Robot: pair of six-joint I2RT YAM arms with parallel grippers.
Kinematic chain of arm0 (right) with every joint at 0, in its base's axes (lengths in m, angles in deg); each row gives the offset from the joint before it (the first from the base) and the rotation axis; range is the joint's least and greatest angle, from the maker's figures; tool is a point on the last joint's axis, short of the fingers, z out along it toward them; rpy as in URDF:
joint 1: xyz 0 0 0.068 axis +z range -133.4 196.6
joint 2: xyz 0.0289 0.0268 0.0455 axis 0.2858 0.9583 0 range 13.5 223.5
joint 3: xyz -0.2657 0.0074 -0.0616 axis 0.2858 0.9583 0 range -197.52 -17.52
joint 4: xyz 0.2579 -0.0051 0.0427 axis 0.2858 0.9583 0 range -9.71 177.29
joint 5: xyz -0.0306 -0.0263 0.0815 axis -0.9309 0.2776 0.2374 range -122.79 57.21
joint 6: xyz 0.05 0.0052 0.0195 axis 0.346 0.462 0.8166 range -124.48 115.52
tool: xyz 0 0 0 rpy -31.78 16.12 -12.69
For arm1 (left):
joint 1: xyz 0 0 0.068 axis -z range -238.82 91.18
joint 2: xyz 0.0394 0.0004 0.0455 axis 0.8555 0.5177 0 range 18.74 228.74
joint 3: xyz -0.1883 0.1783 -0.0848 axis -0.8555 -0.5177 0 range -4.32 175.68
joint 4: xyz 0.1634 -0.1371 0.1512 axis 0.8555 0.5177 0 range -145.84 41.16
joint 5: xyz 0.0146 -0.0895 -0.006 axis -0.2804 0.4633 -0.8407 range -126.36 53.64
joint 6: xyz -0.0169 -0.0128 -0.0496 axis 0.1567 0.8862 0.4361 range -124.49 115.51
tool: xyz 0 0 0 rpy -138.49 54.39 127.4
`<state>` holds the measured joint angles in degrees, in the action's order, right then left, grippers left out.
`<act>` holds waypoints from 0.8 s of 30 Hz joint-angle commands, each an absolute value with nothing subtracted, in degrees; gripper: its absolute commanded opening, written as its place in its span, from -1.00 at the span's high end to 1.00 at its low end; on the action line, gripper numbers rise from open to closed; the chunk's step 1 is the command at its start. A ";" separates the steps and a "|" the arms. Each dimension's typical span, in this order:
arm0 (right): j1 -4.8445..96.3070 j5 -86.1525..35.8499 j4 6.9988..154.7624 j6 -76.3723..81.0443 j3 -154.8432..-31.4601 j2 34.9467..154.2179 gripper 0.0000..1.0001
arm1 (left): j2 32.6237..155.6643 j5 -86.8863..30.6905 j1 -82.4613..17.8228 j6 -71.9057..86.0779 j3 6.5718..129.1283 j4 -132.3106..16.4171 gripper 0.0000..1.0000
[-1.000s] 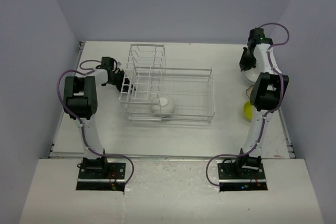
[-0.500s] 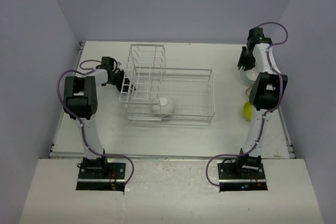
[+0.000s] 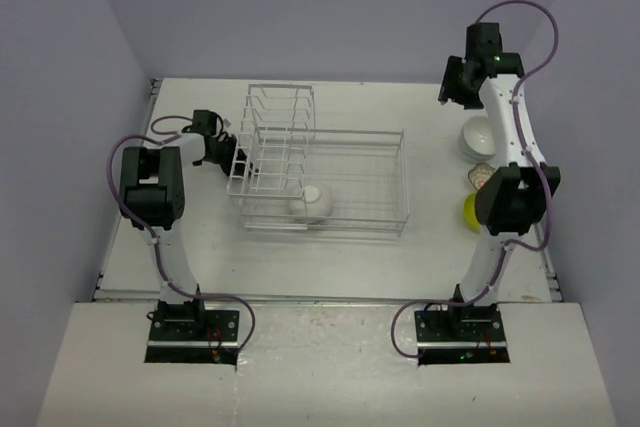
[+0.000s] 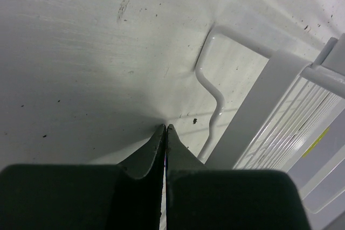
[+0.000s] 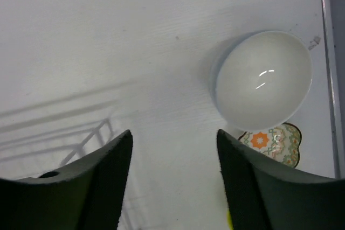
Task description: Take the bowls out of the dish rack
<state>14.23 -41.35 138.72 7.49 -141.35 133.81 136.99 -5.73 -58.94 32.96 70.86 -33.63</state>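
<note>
The white wire dish rack [image 3: 330, 172] stands mid-table, its tall slotted section at the left end. A white bowl [image 3: 312, 202] lies inside its low basket. On the table at the right stand a white bowl [image 3: 478, 137] [image 5: 263, 79], a patterned bowl [image 3: 481, 178] [image 5: 272, 143] and a lime-yellow bowl [image 3: 471, 210]. My right gripper [image 3: 450, 82] [image 5: 174, 133] is open and empty, raised above the table left of the white bowl. My left gripper [image 3: 232, 154] [image 4: 165, 127] is shut and empty, low at the rack's left end beside a wire foot [image 4: 213, 87].
The rack's frame [image 4: 259, 106] lies just right of the left fingertips. The table's right edge strip [image 5: 331, 68] runs close behind the unloaded bowls. Purple walls enclose the table on three sides.
My right gripper has risen and moved back and left, away from the white bowl that it had been over. The left arm has not moved.
</note>
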 commanded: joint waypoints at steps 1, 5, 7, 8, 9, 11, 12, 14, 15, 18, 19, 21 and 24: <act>21.16 -36.52 141.46 11.41 -138.66 118.81 -0.12 | 133.79 -7.35 -58.82 32.68 69.07 -32.03 1.00; 26.52 -11.48 135.78 17.57 -126.71 110.46 0.19 | 130.72 -9.46 -58.82 32.42 68.11 -30.62 1.00; 28.46 0.05 130.06 22.66 -115.94 104.31 0.05 | 130.10 -9.46 -58.82 32.07 68.28 -30.01 1.00; 30.12 2.17 124.29 24.51 -112.56 102.29 -0.10 | 129.83 -9.64 -58.82 31.63 68.89 -28.26 1.00; 30.75 6.97 121.19 28.27 -105.83 98.96 -0.18 | 129.66 -9.73 -58.82 31.11 69.68 -27.64 1.00; 31.28 9.91 114.95 32.93 -100.25 96.48 -0.38 | 128.52 -9.55 -58.82 31.28 70.04 -27.02 1.00; 31.46 12.53 112.74 33.92 -95.18 94.38 -0.49 | 128.17 -9.55 -58.82 31.71 70.12 -26.93 1.00; 32.24 13.17 109.12 35.16 -92.15 93.05 -0.71 | 127.46 -9.03 -58.82 31.81 70.21 -26.93 1.00; 32.77 13.35 108.94 34.72 -91.18 93.39 -0.77 | 127.28 -8.94 -58.82 31.81 70.21 -26.75 1.00; 35.67 13.44 111.83 32.09 -92.31 95.50 -0.93 | 126.06 -8.85 -58.82 31.28 69.25 -26.14 1.00; 36.89 13.09 111.84 31.74 -92.23 96.55 -0.97 | 125.10 -8.85 -58.82 31.10 68.81 -26.14 1.00; 38.04 12.82 111.14 31.73 -91.44 97.52 -0.98 | 124.04 -9.11 -58.82 30.84 67.32 -26.14 1.00; 38.75 12.73 109.47 32.08 -89.68 99.28 -0.98 | 122.37 -10.08 -58.82 30.22 66.08 -25.61 1.00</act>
